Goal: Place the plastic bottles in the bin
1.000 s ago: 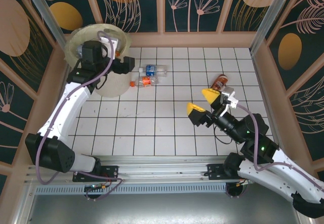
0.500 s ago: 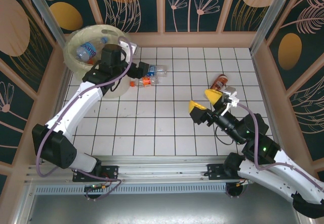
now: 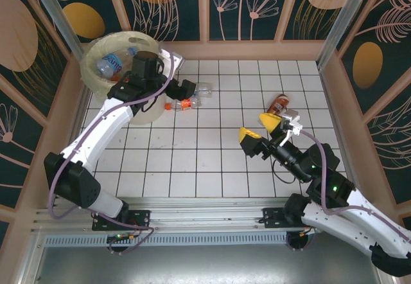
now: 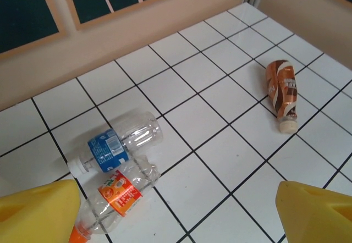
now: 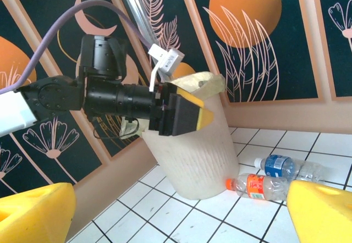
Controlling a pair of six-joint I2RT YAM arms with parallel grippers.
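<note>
The right gripper is wide open, holding nothing. A brown bottle lies just past it. Farther off, the left gripper hangs open over a blue bottle and an orange bottle beside the bin. Another bottle lies inside.

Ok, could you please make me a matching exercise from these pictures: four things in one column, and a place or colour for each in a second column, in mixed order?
Column one:
1. blue-label bottle on the tiles
2. orange-label bottle
3. brown bottle
4. bin

Column two:
a. has an orange cap
b. lies apart from the other bottles
c. stands in the far left corner
d. lies between its neighbour bottle and the back wall

Pairs: 1-d, 2-a, 3-b, 4-c
</note>
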